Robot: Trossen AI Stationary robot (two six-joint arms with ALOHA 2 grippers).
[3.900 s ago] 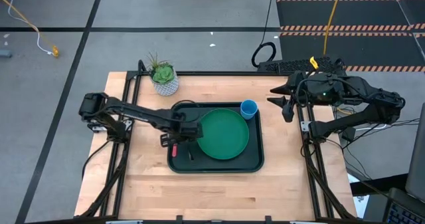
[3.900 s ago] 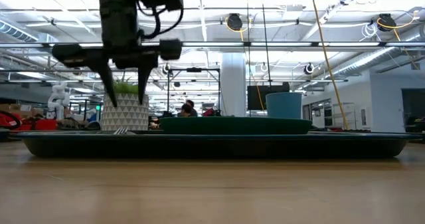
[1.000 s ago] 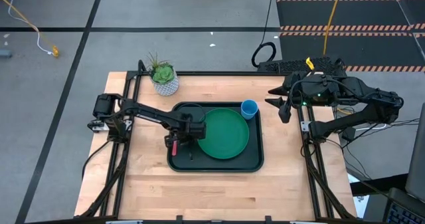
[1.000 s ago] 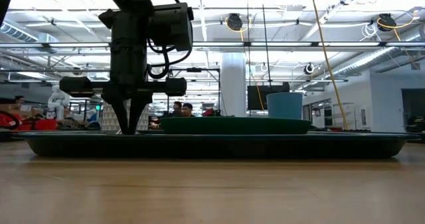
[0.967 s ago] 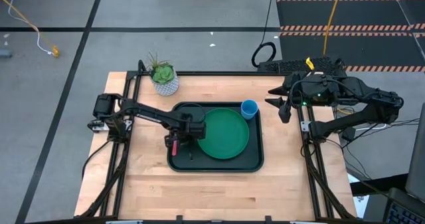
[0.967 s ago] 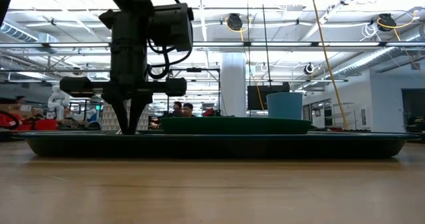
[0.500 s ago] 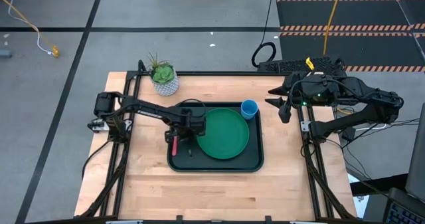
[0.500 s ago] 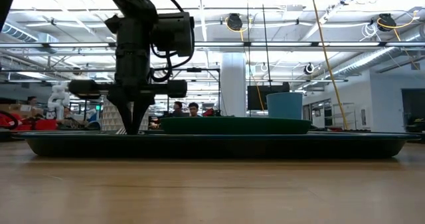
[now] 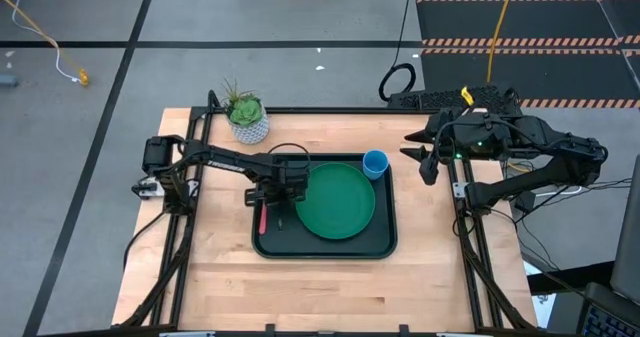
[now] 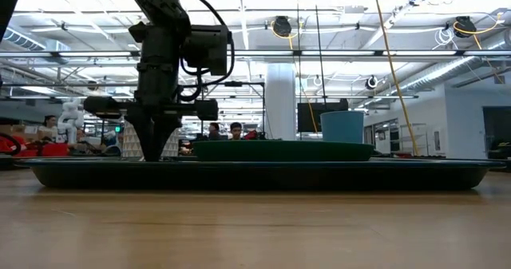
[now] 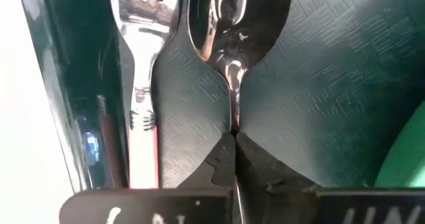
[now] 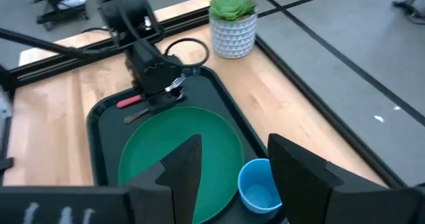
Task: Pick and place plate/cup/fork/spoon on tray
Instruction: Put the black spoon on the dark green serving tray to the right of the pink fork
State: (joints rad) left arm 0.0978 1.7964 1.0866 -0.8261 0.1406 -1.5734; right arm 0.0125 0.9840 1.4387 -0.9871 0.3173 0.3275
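Observation:
The dark tray [image 9: 385, 239] holds the green plate [image 9: 338, 202], and the light-blue cup [image 9: 375, 163] stands in its far right corner. At the tray's left end the pink-handled fork [image 11: 141, 98] and the silver spoon [image 11: 232, 24] lie side by side. My left gripper [image 9: 272, 199] reaches down there, shut on the spoon. My right gripper [image 9: 425, 163] hangs open over the table's far right, off the tray, with nothing between its fingers [image 12: 295, 171]. My left gripper pinches the spoon's thin handle [image 11: 234, 121] between its two fingertips, a short way behind the bowl. The fingers come from above, pointing down at the tray floor [image 10: 152, 153]. The bowl points away from the gripper, beside the fork's tines; whether it is lifted clear I cannot tell.
A white speckled pot with a green plant [image 9: 247, 117] stands at the table's far left, just beyond the tray's corner. Bare wood [image 9: 320, 287] lies between the tray and the near edge. Metal frame rails [image 9: 470, 247] run along both sides of the table.
My left gripper has moved a little toward the table's far edge along the tray's left end, and has come down to the tray floor and shut. The spoon has shifted the same way with it. The fork has stayed where it was.

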